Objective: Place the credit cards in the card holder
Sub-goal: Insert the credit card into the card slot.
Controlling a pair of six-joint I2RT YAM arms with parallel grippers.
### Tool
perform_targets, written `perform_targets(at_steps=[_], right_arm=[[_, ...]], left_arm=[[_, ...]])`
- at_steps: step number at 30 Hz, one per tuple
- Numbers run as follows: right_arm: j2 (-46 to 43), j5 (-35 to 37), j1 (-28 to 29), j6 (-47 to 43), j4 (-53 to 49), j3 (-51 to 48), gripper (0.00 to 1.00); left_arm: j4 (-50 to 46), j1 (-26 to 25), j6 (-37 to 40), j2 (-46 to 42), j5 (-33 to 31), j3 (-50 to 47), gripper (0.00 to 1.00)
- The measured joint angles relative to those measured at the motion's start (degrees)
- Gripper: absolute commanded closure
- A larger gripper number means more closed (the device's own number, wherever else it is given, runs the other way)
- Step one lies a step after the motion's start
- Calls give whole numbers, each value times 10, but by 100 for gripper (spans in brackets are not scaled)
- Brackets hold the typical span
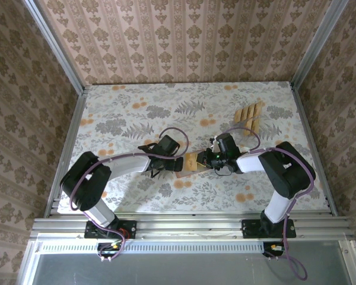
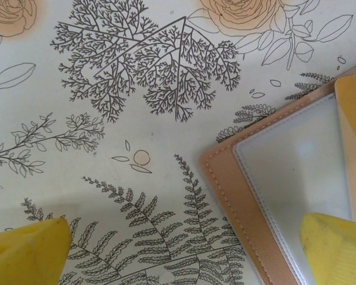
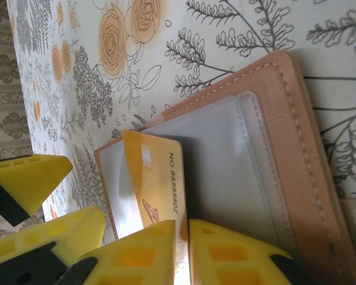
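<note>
The card holder (image 1: 191, 161) lies open on the floral table between my two grippers, its salmon-brown rim (image 3: 296, 142) framing greyish clear pocket panels. My right gripper (image 3: 187, 249) is shut on one gold-tan credit card (image 3: 160, 178), held on edge over the holder's left panel. My left gripper (image 2: 184, 255) is wide open at the holder's left side (image 2: 237, 196). One of its yellow fingertips (image 2: 335, 246) hovers over the pocket panel and the other (image 2: 29, 249) over bare table. A slatted wooden rack stands at the back right.
Metal rails (image 1: 74, 130) and patterned walls enclose the table on three sides. The left gripper's yellow fingers (image 3: 29, 178) stand close to the held card in the right wrist view. Bare floral tabletop (image 1: 136, 107) spreads to the back left.
</note>
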Motion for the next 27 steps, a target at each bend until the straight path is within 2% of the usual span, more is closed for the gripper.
perform_targets(at_steps=[9, 27], right_arm=[[1, -11, -7, 7, 7, -2, 100], [-17, -17, -44, -22, -11, -12, 100]], left_arm=[[0, 0, -4, 0, 0, -8, 0], [10, 1, -4, 6, 0, -16, 0]])
